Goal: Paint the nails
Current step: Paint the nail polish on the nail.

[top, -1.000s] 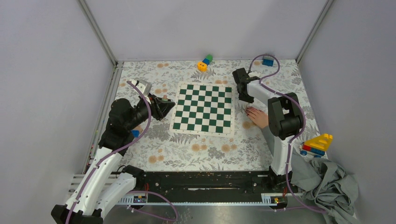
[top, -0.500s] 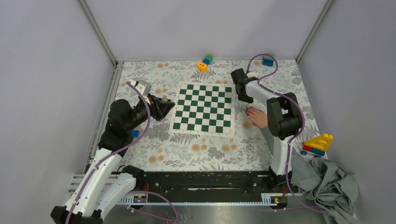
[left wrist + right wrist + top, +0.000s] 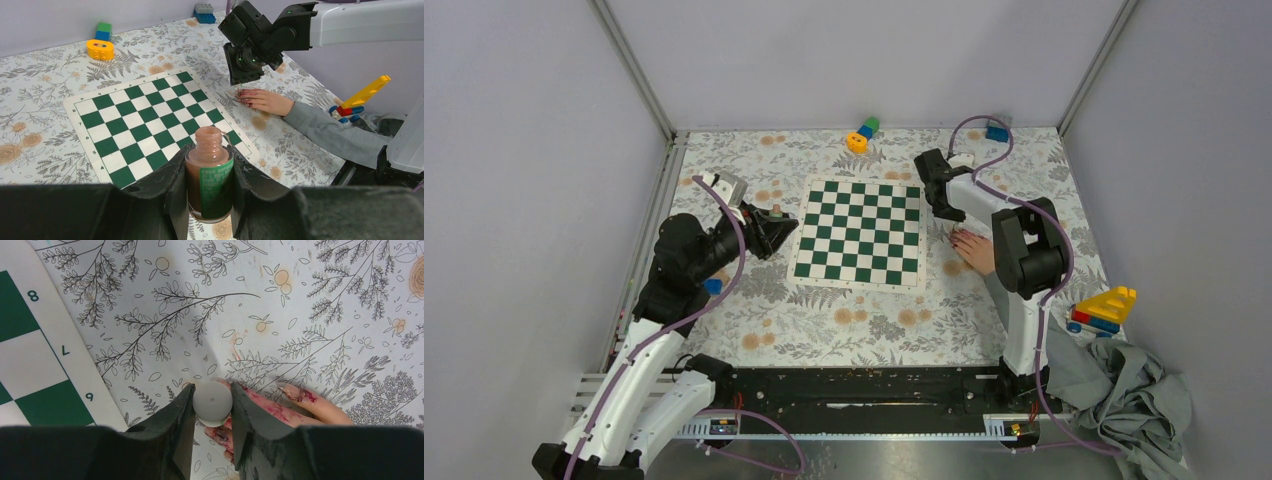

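A light-skinned hand [image 3: 976,249] with a grey sleeve lies palm down right of the chessboard [image 3: 860,232]; its nails [image 3: 295,390] look pinkish with red smears on the fingers. My right gripper [image 3: 212,405] is shut on the white cap of the polish brush [image 3: 213,401] and points down right above the fingertips; it also shows in the top view [image 3: 944,200]. My left gripper [image 3: 208,187] is shut on an open polish bottle [image 3: 209,175], brownish pink with a green label, held upright left of the board [image 3: 769,226].
A yellow, blue and green block stack [image 3: 862,134] and a blue brick [image 3: 998,131] lie at the back. A yellow-and-red toy [image 3: 1104,306] and a crumpled grey cloth [image 3: 1124,395] sit at the right front. Grey walls close in the floral table.
My right gripper's tip has stayed in place over the fingertips. The left arm and the hand have stayed still.
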Robot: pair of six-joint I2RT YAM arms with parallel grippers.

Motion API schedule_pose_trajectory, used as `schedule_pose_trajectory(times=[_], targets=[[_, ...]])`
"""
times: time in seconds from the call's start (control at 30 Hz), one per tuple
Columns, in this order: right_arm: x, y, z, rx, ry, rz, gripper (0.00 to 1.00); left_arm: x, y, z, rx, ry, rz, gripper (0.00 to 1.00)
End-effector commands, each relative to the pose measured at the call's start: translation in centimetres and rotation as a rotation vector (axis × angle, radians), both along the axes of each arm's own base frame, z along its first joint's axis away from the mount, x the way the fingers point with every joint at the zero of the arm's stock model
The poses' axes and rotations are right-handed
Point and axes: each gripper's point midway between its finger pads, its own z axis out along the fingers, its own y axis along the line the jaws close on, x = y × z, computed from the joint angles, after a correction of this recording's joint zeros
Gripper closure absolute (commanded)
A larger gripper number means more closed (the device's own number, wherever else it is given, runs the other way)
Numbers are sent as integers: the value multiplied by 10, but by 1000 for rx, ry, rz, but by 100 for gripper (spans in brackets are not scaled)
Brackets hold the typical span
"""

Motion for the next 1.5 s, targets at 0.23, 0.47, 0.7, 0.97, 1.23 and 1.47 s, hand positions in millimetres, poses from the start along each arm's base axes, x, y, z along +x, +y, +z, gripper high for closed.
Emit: schedule_pose_trajectory(times=[0.23,0.47,0.7,0.97,1.23,1.47], targets=[[7,3,9,-48,-14,21,100,0,2,21,-12,-76,10,100],[13,14,7,-25,-19,55,100,0,2,20,-10,-74,12,100],[17,17,8,-72,-18,90,100,1,3,20,-6,-77,17,100],[19,17,9,-105,-20,97,100,1,3,20,-5,-78,21,100],[19,14,10,-133,-15,106,100,1,3,19,-3,-77,19,100],[19,14,10,-138,-12,110,100,0,2,20,-3,-79,15,100]])
